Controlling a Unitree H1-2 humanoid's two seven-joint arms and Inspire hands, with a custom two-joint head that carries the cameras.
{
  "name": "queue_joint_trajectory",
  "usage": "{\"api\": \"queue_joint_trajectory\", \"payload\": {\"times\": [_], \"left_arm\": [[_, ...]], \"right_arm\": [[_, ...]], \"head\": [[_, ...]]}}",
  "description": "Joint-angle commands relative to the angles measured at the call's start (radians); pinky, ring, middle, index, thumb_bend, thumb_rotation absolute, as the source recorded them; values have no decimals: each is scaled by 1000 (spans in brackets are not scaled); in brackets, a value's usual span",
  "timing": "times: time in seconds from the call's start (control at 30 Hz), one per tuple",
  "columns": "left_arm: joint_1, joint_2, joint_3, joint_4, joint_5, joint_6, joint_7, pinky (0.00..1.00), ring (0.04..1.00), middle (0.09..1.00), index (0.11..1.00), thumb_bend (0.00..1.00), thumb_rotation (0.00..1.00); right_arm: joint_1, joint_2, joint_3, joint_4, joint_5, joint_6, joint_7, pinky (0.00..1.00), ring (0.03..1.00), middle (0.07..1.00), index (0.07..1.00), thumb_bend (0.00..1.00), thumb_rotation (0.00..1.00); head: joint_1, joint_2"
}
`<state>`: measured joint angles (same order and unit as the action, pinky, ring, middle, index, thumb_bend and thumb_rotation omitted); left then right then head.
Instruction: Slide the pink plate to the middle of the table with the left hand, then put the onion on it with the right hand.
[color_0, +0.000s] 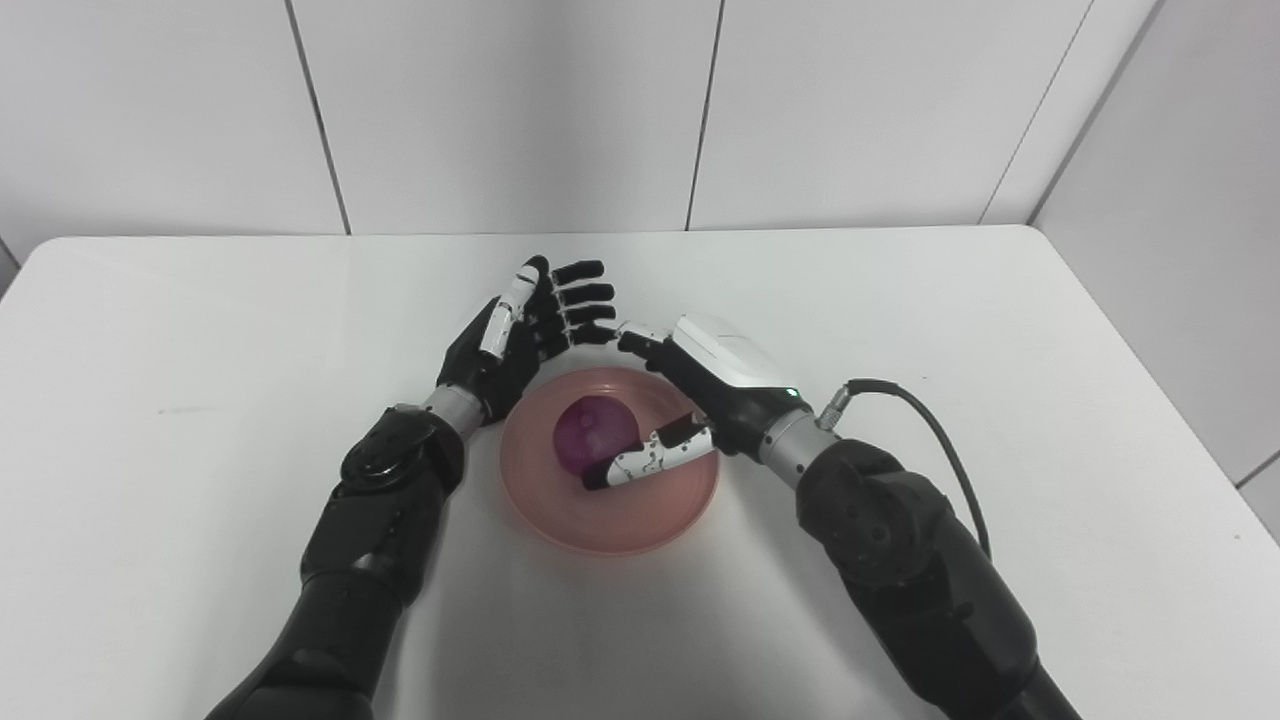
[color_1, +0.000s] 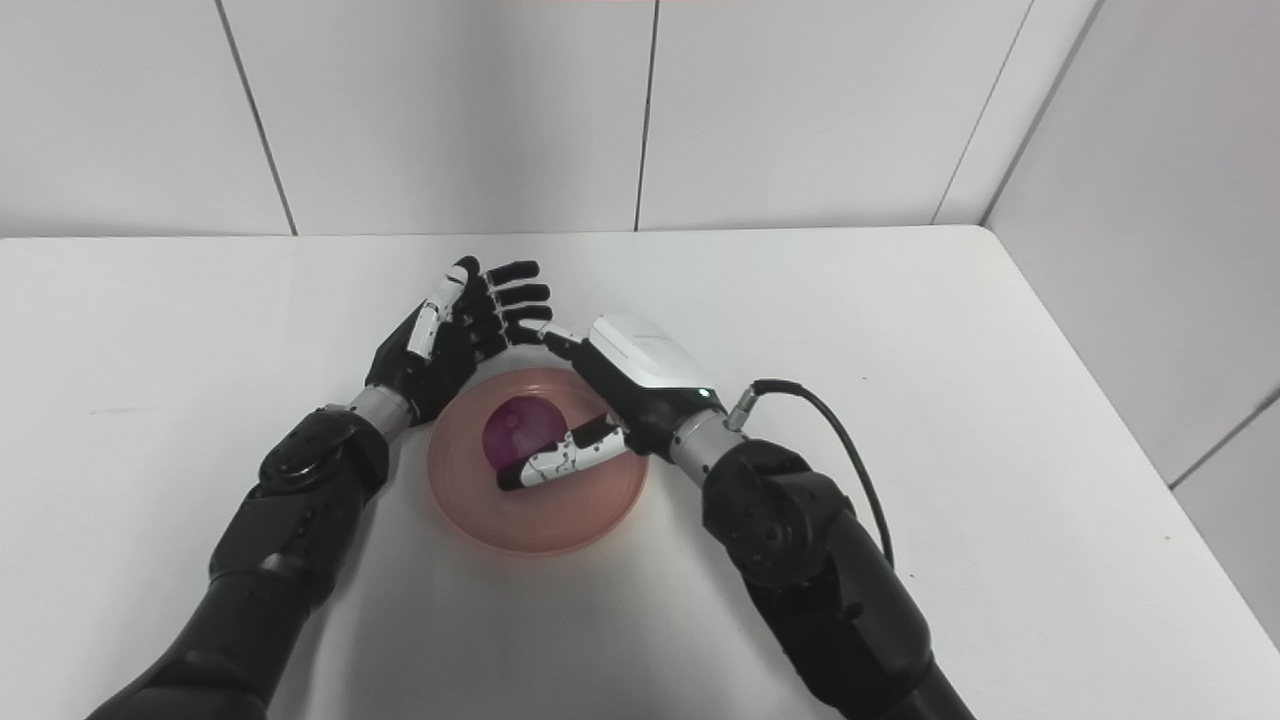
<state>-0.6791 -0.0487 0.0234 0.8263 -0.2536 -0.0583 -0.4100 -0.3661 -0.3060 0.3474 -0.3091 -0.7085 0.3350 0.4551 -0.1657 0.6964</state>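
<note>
Right hand (color_0: 700, 385) hangs over the far right part of the pink plate (color_0: 610, 520), thumb lying across the near side of the onion (color_0: 592, 436), fingers spread past it; whether it grips or has let go cannot be told. Onion sits inside the plate, left of centre. Left hand (color_0: 520, 335) stands open and empty just beyond the plate's far left rim. Plate lies near the middle of the white desk (color_0: 200, 400). Judgement: slide complete, placement apparently made; only release and withdrawal remain.
</note>
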Motion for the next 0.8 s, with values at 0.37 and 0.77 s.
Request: {"api": "queue_joint_trajectory", "payload": {"times": [0.37, 0.77], "left_arm": [[-9, -1, -7, 0, 17, -1, 10, 680, 707, 718, 694, 337, 1000], [15, 17, 4, -34, 29, -8, 36, 697, 729, 747, 724, 352, 1000]], "right_arm": [[10, -10, -168, -48, 100, -63, -135, 760, 858, 906, 908, 1000, 482], [108, 25, -249, -11, 176, -170, -308, 637, 752, 887, 896, 1000, 514]], "head": [[4, -3], [11, -4]]}}
